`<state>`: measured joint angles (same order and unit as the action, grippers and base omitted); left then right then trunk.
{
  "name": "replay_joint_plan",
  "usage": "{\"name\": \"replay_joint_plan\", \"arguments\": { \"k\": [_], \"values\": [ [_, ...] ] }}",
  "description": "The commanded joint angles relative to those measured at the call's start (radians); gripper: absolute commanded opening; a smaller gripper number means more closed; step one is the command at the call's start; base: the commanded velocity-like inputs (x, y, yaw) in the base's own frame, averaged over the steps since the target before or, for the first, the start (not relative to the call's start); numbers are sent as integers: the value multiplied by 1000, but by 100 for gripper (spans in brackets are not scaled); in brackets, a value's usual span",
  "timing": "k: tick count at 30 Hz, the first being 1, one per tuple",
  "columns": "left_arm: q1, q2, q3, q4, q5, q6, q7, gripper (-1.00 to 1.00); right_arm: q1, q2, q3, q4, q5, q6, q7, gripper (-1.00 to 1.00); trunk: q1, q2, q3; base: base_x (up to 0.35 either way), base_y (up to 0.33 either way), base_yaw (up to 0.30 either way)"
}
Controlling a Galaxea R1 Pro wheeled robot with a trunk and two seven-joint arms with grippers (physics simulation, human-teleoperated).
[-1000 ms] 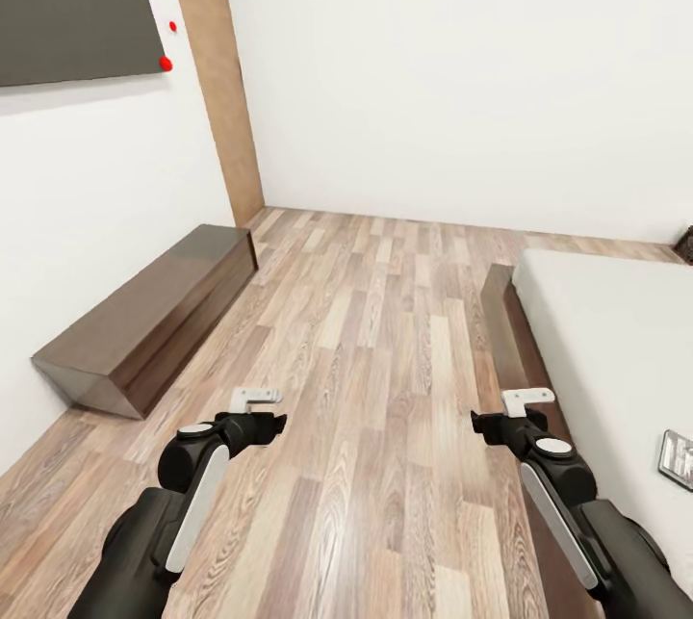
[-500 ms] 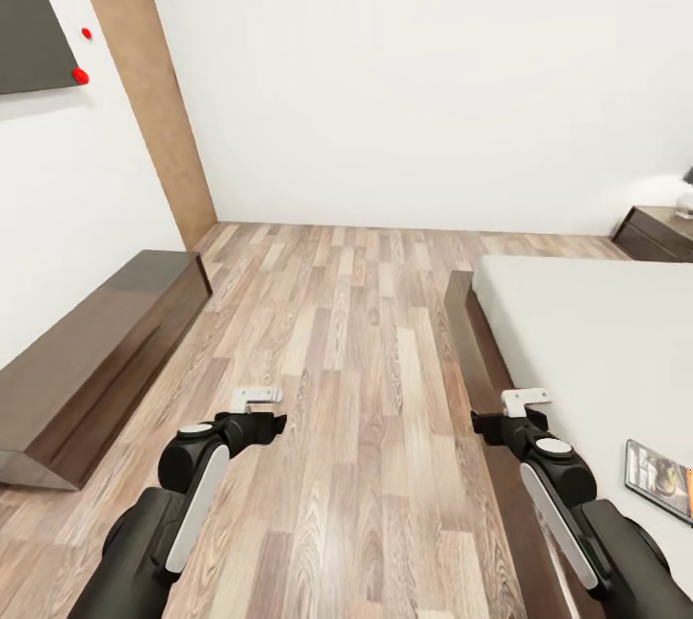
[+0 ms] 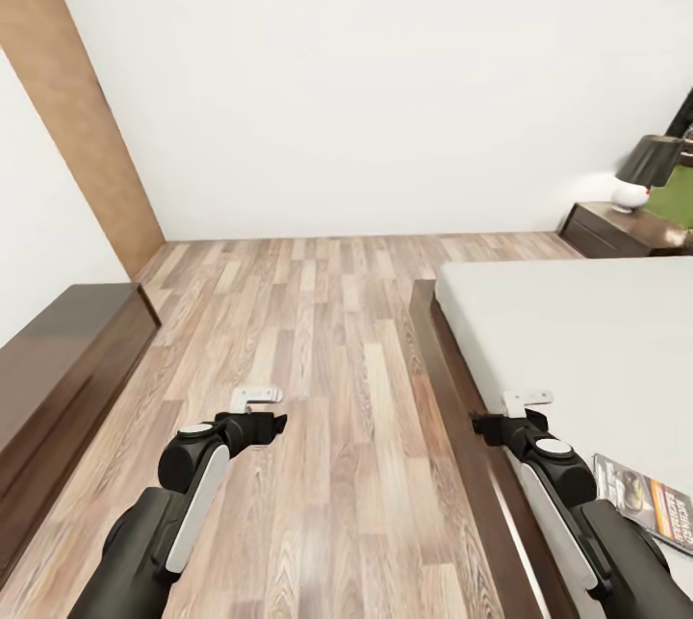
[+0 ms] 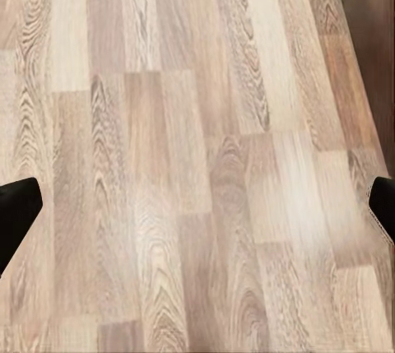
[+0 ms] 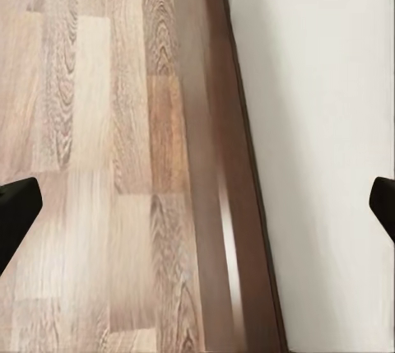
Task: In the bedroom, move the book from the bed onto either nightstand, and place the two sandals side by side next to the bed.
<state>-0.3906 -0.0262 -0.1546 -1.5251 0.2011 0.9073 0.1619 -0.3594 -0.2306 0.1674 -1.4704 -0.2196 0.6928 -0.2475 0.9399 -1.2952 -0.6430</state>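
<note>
The book (image 3: 643, 496) lies flat on the light-grey mattress of the bed (image 3: 577, 340), beside my right forearm. A dark brown nightstand (image 3: 616, 230) stands past the bed's far corner. My left gripper (image 3: 269, 425) hangs open over the plank floor, its fingers spread wide around bare boards (image 4: 197, 213). My right gripper (image 3: 486, 426) is open above the bed's dark frame (image 5: 218, 205), with nothing between its fingers (image 5: 197, 209). The sandals are out of view.
A long low dark bench (image 3: 58, 378) runs along the left wall. A lamp with a black shade (image 3: 643, 171) stands on the nightstand. A wooden wall panel (image 3: 77, 109) rises at the left. Open wood floor (image 3: 318, 330) lies between bench and bed.
The camera has swung to the right: the bench slid left, more of the bed and book came in, and the nightstand and lamp appeared. Both arms keep the same pose.
</note>
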Motion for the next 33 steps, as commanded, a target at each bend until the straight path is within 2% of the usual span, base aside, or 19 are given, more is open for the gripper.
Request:
{"name": "replay_joint_plan", "arguments": {
  "k": [1,9,15,19,27,33],
  "values": [
    [0,0,0,-1,11,4,10,100,-1,-1,3,0,-11,3,-10,100,-3,7,3,331,0,-265],
    [-1,1,0,-2,11,3,10,100,-1,-1,3,1,-11,2,-10,100,-34,63,31,331,0,-263],
    [0,1,1,-2,10,2,10,100,-1,-1,3,1,-11,2,-10,100,-34,63,33,331,26,-262],
    [0,1,42,-1,12,3,7,100,-1,-1,4,2,-11,2,-10,100,-34,63,35,299,178,-262],
    [0,0,48,-2,12,3,1,100,-1,-1,5,2,-11,2,-10,100,-34,63,39,55,301,-262],
    [0,-2,39,-2,12,2,0,100,-1,-1,5,3,-11,2,-10,100,-38,70,46,5,101,-262]
  ]
}}
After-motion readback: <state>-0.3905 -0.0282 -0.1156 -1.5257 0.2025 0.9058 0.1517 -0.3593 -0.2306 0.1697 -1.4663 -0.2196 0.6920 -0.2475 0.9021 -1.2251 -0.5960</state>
